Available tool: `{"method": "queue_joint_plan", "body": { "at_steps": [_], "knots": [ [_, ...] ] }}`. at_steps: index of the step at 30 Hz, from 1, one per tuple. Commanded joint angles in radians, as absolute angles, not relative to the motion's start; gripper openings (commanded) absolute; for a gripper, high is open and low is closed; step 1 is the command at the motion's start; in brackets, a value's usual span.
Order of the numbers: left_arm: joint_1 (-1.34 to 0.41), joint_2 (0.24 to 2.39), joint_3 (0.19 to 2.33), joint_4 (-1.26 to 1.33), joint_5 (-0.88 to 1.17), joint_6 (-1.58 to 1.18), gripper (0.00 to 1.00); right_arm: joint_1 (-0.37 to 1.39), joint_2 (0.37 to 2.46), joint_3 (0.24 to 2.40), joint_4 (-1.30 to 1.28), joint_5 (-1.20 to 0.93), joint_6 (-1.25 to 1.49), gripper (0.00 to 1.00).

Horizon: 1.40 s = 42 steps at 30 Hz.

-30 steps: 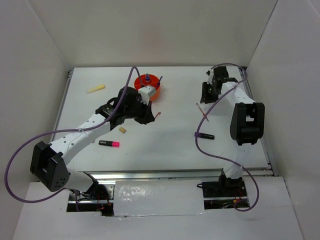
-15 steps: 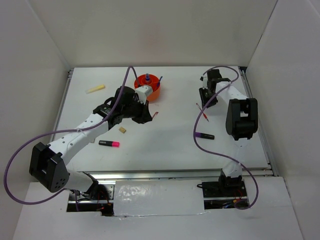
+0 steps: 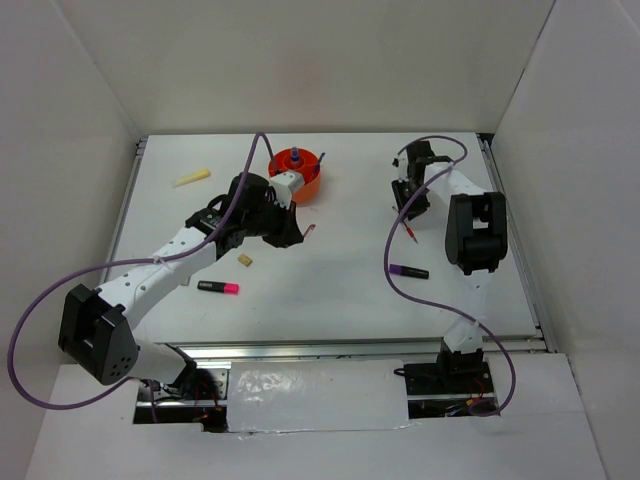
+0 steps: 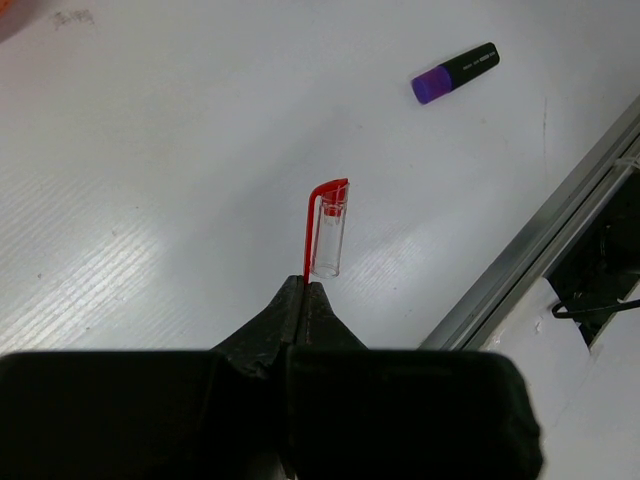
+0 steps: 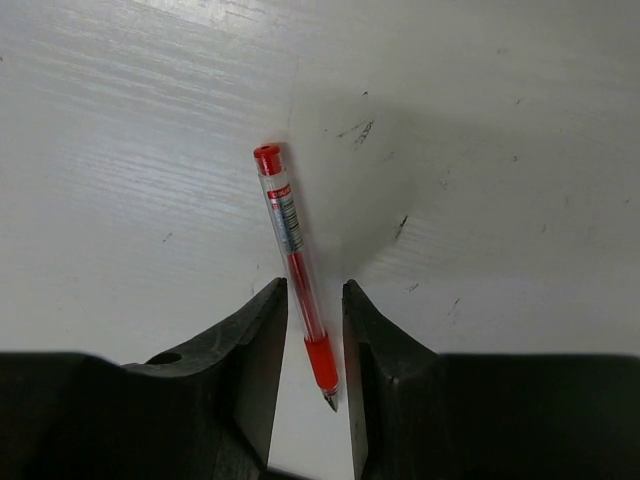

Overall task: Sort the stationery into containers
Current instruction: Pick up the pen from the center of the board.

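Note:
My left gripper (image 4: 305, 286) is shut on the red clip of a clear pen cap (image 4: 328, 236), which hangs above the table. From above, this gripper (image 3: 300, 231) sits just below and in front of the orange pot (image 3: 310, 184), which holds blue items. My right gripper (image 5: 315, 292) stands open over the table, a finger on each side of a red pen (image 5: 291, 238) lying flat, not pinching it. The top view shows the pen (image 3: 412, 233) poking out below that gripper (image 3: 404, 204). A purple-black marker (image 3: 408, 271) (image 4: 455, 72) lies nearer.
A pink-black highlighter (image 3: 218, 287) and a tan eraser (image 3: 245, 262) lie under the left arm. A yellow stick (image 3: 192, 178) lies at the far left. A metal rail (image 4: 560, 230) edges the table, and white walls enclose it on three sides.
The right arm has come down and its gripper now straddles the red pen. The left gripper has hardly moved, the cap still in it.

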<state>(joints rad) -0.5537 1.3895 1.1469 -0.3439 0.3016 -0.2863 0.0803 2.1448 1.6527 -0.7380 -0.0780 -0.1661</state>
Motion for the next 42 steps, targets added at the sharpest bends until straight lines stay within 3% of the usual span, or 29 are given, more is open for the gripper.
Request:
{"method": "queue_joint_plan", "body": {
  "at_steps": [1, 9, 27, 34, 42],
  "knots": [
    [-0.549, 1.373, 1.150, -0.327, 0.327, -0.264, 0.00, 0.094, 2.177, 1.747, -0.801, -0.064, -0.193, 0.35],
    [-0.546, 1.379, 1.155, -0.334, 0.327, -0.261, 0.00, 0.121, 2.253, 1.868, -0.948, -0.081, -0.247, 0.25],
    [-0.543, 1.384, 1.155, -0.327, 0.331, -0.264, 0.00, 0.136, 2.310, 1.930, -1.080, -0.029, -0.291, 0.27],
    [-0.540, 1.373, 1.157, -0.333, 0.327, -0.261, 0.00, 0.181, 2.231, 1.861, -1.017, -0.011, -0.302, 0.06],
    [-0.418, 1.339, 1.169, -0.316, 0.373, -0.255, 0.00, 0.333, 1.994, 1.816, -0.961, -0.270, -0.190, 0.00]
  ]
}}
